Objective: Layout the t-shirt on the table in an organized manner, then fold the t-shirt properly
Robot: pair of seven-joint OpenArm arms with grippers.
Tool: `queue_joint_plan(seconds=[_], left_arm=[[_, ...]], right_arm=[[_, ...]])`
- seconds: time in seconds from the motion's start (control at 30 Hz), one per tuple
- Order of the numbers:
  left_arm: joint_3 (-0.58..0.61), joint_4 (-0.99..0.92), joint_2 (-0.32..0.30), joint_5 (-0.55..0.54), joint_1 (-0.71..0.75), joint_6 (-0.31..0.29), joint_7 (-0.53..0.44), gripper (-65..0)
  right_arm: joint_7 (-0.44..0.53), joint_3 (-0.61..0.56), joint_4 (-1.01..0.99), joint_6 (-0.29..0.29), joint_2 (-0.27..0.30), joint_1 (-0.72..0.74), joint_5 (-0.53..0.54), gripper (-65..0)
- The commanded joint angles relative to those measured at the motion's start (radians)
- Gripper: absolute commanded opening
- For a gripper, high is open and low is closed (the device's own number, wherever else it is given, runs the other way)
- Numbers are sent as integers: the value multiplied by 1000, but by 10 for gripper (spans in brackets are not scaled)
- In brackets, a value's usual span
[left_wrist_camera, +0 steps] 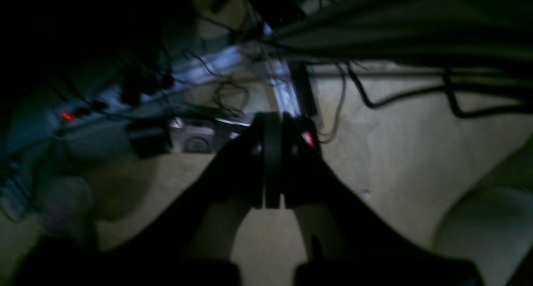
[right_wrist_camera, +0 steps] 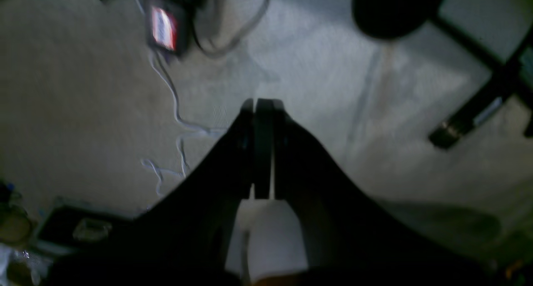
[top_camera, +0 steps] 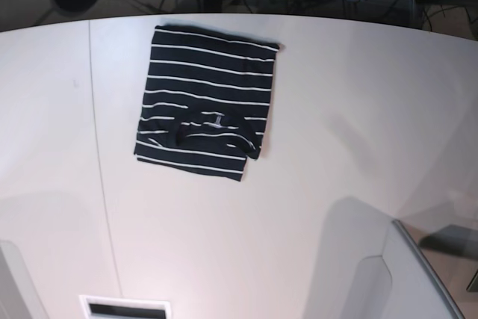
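T-shirt (top_camera: 204, 102) folded compact on table (top_camera: 358, 110); apparently final step. Left gripper (left_wrist_camera: 272, 161), right gripper (right_wrist_camera: 262, 148) closed, empty, well clear. Next: inspect, tidy edges.

A folded t-shirt (top_camera: 204, 102) lies flat on the counter (top_camera: 336, 110), toward eleven o'clock of its middle and near the far edge. A seam line (top_camera: 101, 155) runs just beside it at nine o'clock.

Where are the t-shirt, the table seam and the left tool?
t-shirt (top_camera: 205, 102): base view, middle of the folded striped cloth.
table seam (top_camera: 101, 162): base view, thin line left of the shirt.
left tool (left_wrist_camera: 272, 123): left wrist view, between its shut fingertips.
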Motion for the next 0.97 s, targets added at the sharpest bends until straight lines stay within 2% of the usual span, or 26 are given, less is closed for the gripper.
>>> queue_joint_plan(seconds=[0.0,0.17,0.5,0.93], left_arm=[[2,-9,-5,2,-5,0,-8,-650],[3,-32,-12,2,-2,0,-8,-650],[2,-39,-34,2,-4,0,-8,-650],[0,-39,-6,-1,15,0,-8,-650]], right_arm=[[3,2,5,4,8,-8,3,-644],[0,2,6,4,-24,10,3,-644],[3,2,9,4,-21,44,3,-644],[5,-3,9,4,-18,14,0,-644]])
